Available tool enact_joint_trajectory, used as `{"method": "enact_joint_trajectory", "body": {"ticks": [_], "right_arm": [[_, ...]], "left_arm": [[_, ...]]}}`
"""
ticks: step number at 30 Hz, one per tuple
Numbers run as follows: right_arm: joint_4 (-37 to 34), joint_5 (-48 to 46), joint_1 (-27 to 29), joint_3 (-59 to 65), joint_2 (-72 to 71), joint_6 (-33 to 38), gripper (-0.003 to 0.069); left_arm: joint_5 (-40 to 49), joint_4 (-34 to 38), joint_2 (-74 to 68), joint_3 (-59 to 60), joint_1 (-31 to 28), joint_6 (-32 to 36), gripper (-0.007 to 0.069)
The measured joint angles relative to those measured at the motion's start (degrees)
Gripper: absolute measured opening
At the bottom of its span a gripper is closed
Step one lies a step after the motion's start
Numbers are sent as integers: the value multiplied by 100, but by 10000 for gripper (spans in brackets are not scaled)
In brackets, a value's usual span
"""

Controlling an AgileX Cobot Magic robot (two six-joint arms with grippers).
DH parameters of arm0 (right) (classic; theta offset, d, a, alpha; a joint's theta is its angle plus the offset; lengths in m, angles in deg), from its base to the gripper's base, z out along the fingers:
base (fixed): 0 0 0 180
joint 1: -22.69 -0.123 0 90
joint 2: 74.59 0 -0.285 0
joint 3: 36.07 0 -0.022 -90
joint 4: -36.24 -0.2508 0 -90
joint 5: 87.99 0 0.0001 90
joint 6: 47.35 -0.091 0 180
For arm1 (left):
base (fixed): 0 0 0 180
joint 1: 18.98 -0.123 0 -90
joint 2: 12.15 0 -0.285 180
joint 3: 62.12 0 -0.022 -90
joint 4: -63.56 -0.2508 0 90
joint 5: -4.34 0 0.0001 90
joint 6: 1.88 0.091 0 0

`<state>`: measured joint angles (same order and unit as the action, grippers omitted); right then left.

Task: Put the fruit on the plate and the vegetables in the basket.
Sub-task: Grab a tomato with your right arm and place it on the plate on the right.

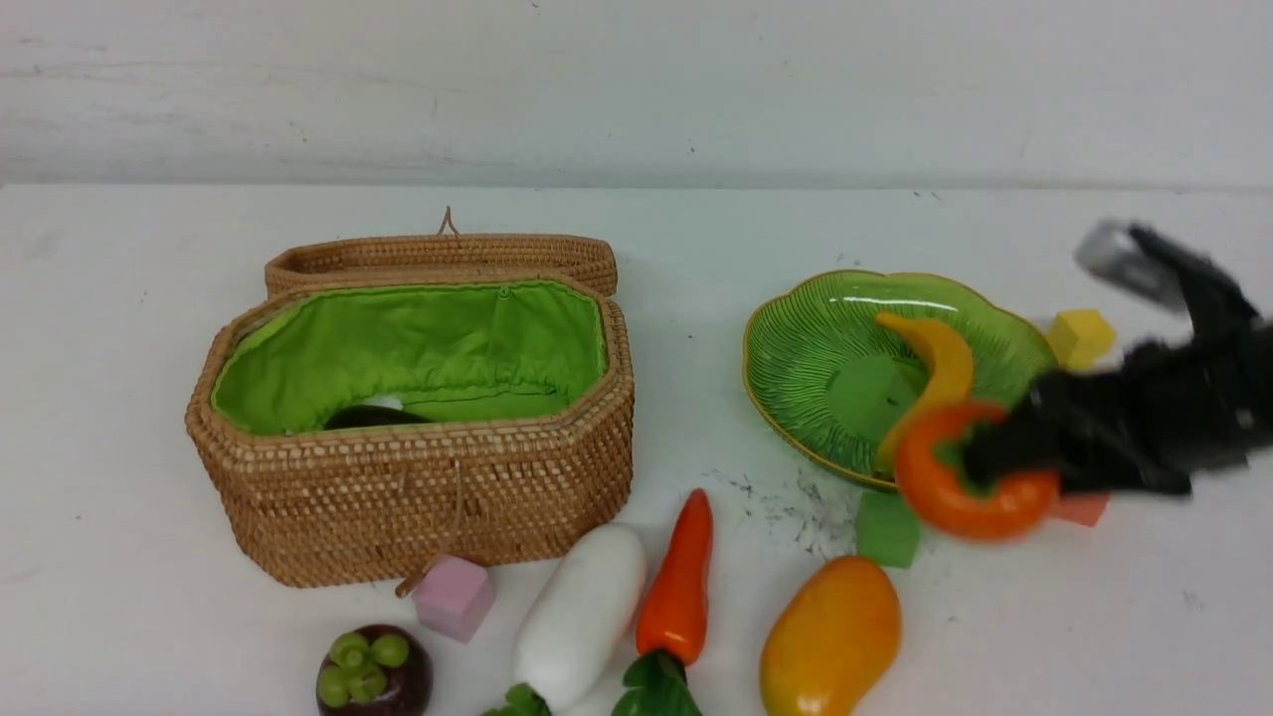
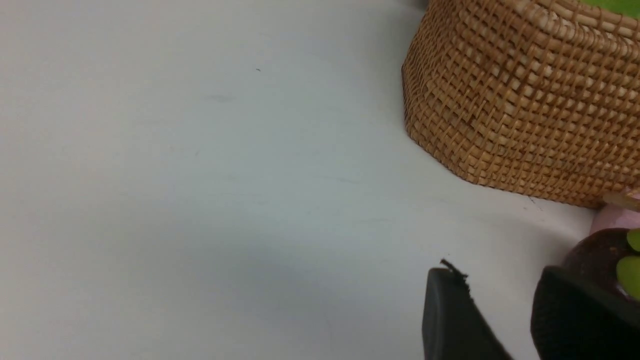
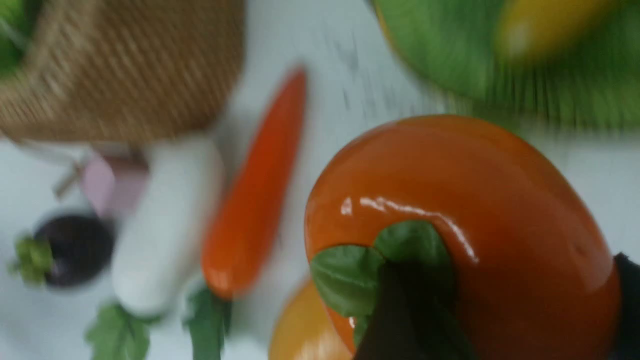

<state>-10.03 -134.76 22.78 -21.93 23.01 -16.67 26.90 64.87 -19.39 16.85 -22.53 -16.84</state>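
A white table [image 1: 119, 298] runs back to a pale, scuffed wall [image 1: 636, 89]. The right gripper [image 1: 985, 459] comes in from three o'clock, its black fingers clamped on the orange persimmon [image 1: 935, 487] at the green calyx. The fruit sits over the five o'clock rim of the green glass plate [image 1: 806, 348], and I cannot tell whether it touches it. A yellow banana [image 1: 945, 363] lies curved in the plate's right half.

A yellow cube [image 1: 1081, 336] sits just past the plate at two o'clock, a green cube [image 1: 888, 529] at its six, and a coral cube [image 1: 1082, 509] peeks from under the arm. At seven o'clock from the persimmon lies the mango [image 1: 830, 636], then the carrot [image 1: 679, 587] and the white radish [image 1: 582, 617], leaves toward me.

The wicker basket [image 1: 428, 497] stands well off at nine o'clock from the plate, its lid [image 1: 443, 259] flipped back and a dark eggplant [image 1: 373, 418] showing against the green lining. A pink cube [image 1: 454, 595] touches its near wall, and the mangosteen [image 1: 374, 671] is just beside that.

In the wrist view the left gripper [image 2: 495, 285] hangs beside the mangosteen, fingers apart with only bare table between them.
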Motion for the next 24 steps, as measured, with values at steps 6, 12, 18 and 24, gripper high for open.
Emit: {"method": "enact_joint_trajectory", "body": {"ticks": [6, 12, 18, 24], "right_arm": [[-611, 165, -25, -1625, 1299, 30, 507], [-1230, 244, -43, -2782, 2639, 171, 507], [-1508, 710, -43, -2988, 3299, 185, 507], [-1508, 1227, -61, -2988, 3590, 203, 507]], "left_arm": [[0, 0, 0, 0, 0, 0, 239], [0, 0, 0, 0, 0, 0, 239], [0, 0, 0, 0, 0, 0, 239], [0, 0, 0, 0, 0, 0, 239]]}}
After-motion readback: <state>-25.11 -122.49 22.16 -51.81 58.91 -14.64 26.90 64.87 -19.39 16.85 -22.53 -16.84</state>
